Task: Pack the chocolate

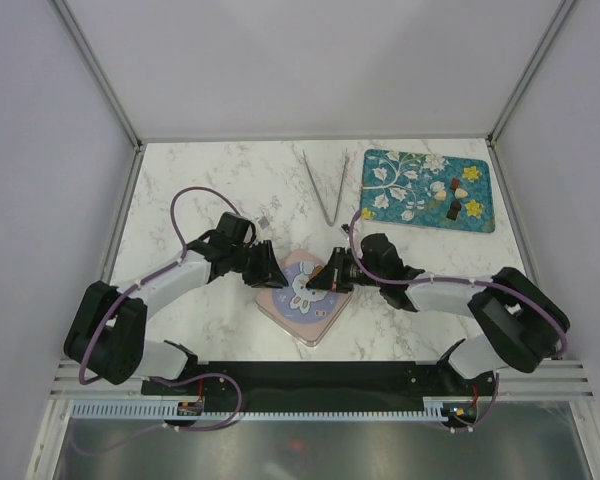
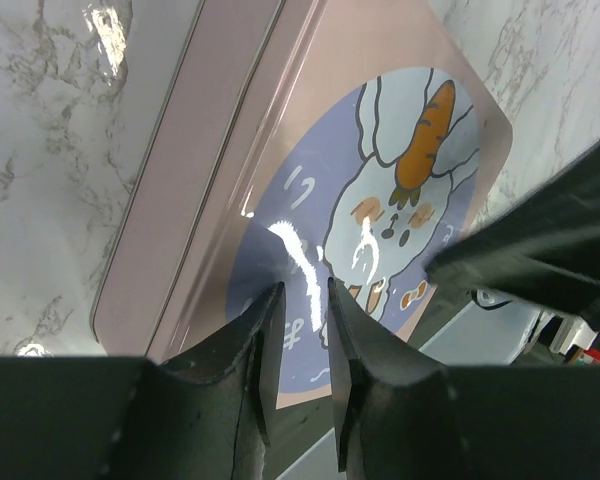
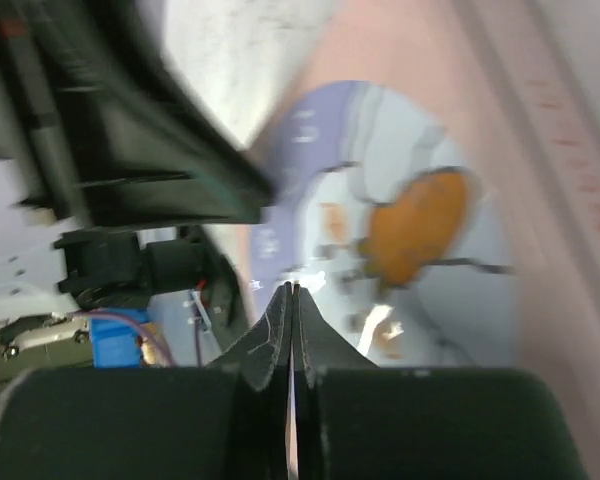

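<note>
Evidently flanked the pink tin (image 1: 302, 290) near the counter's (image 1: 210, 190) front edge with left gripper (image 2: 305, 296) narrowly spread, right gripper (image 3: 292, 292) pressed together; probably needed even, level lid (image 2: 380, 110) prying.

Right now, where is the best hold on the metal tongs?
Grip the metal tongs across both legs, about midway, descending from above. They lie flat, joined at the near end, legs spreading away, so a pinch there should close them.
</note>
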`<state>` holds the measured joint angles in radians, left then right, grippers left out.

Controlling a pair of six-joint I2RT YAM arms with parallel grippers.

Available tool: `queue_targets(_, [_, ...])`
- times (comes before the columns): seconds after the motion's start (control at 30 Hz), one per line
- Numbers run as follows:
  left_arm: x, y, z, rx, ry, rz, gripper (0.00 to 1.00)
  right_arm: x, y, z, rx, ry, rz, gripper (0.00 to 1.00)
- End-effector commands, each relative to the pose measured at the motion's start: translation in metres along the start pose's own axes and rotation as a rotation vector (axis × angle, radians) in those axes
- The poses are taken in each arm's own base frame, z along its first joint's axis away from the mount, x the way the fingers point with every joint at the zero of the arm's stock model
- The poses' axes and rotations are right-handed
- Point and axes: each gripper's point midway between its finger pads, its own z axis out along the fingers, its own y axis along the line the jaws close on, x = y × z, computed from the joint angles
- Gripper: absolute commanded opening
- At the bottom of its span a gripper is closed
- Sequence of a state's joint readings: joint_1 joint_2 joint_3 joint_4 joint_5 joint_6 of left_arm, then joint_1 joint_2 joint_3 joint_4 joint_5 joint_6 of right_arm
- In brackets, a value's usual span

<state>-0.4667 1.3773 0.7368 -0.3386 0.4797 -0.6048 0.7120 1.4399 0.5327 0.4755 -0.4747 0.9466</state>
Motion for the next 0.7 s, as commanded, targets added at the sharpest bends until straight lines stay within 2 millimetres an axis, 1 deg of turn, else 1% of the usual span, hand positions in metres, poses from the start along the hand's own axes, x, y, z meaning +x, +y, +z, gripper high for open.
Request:
queue_targets(0.0, [0.019, 0.045, 0.011, -0.177, 0.041, -0.05, 0.33, -0.001, -0.03, 0.006, 0.016, -0.009, 0.034, 0.0])
queue_targets(0.03, [0.021, 0.047, 0.011, -0.179, 0.039, -0.056, 0.33, 0.002, -0.038, 0.009, 0.019, 0.006, 0.053, 0.0])
queue_targets(0.1, [0.02, 0.046, 0.01, -0.177, 0.03, -0.062, 0.33, 0.003, -0.044, 0.008, 0.047, 0.03, 0.066, 0.0])
queue_targets(0.13, [0.016, 0.041, 0.008, -0.166, 0.017, -0.054, 0.33, 0.001, -0.042, 0.005, 0.082, 0.045, 0.064, 0.0])
queue_targets(0.17, [0.013, 0.037, 0.006, -0.157, 0.008, -0.049, 0.33, -0.006, -0.042, 0.004, 0.108, 0.027, 0.017, 0.0])
queue_targets(0.2, [0.01, 0.033, 0.003, -0.153, 0.004, -0.043, 0.33, -0.011, -0.038, 0.001, 0.119, 0.018, 0.0, 0.0])
queue_targets(0.23, [-0.003, 0.022, -0.001, -0.138, -0.023, -0.022, 0.33, -0.021, -0.024, -0.006, 0.132, 0.004, -0.02, 0.0])
queue_targets(0.3, [-0.014, 0.009, -0.011, -0.119, -0.044, 0.001, 0.33, -0.039, -0.016, -0.013, 0.177, -0.042, -0.088, 0.0])
queue_targets(0.33, [-0.03, -0.01, -0.022, -0.083, -0.09, 0.043, 0.33, -0.051, -0.002, -0.022, 0.188, -0.061, -0.116, 0.0])
queue_targets(0.37, [-0.037, -0.018, -0.029, -0.065, -0.111, 0.064, 0.34, -0.057, 0.004, -0.026, 0.201, -0.075, -0.136, 0.03])
queue_targets(0.4, [-0.049, -0.035, -0.041, -0.029, -0.15, 0.109, 0.35, -0.073, 0.011, -0.032, 0.237, -0.123, -0.181, 0.07])
queue_targets(0.43, [-0.055, -0.045, -0.049, -0.006, -0.176, 0.136, 0.36, -0.074, 0.012, -0.043, 0.278, -0.13, -0.187, 0.13])
queue_targets(0.47, [-0.061, -0.058, -0.063, 0.022, -0.22, 0.174, 0.39, -0.079, 0.015, -0.049, 0.297, -0.149, -0.203, 0.28])
queue_targets(0.5, [-0.065, -0.066, -0.072, 0.034, -0.252, 0.212, 0.41, -0.089, 0.013, -0.057, 0.341, -0.188, -0.24, 0.35])
queue_targets(0.53, [-0.073, -0.077, -0.084, 0.053, -0.294, 0.243, 0.43, -0.095, 0.023, -0.068, 0.349, -0.216, -0.265, 0.42])
queue_targets(0.57, [-0.079, -0.088, -0.101, 0.074, -0.35, 0.276, 0.45, -0.102, 0.028, -0.076, 0.36, -0.244, -0.288, 0.6])
queue_targets(0.6, [-0.087, -0.097, -0.113, 0.075, -0.397, 0.309, 0.46, -0.113, 0.036, -0.085, 0.377, -0.289, -0.333, 0.72])
queue_targets(0.63, [-0.091, -0.101, -0.123, 0.077, -0.434, 0.326, 0.48, -0.119, 0.046, -0.1, 0.383, -0.332, -0.357, 0.85])
queue_targets(0.67, [-0.094, -0.105, -0.133, 0.076, -0.471, 0.34, 0.54, -0.124, 0.052, -0.108, 0.39, -0.363, -0.373, 0.98])
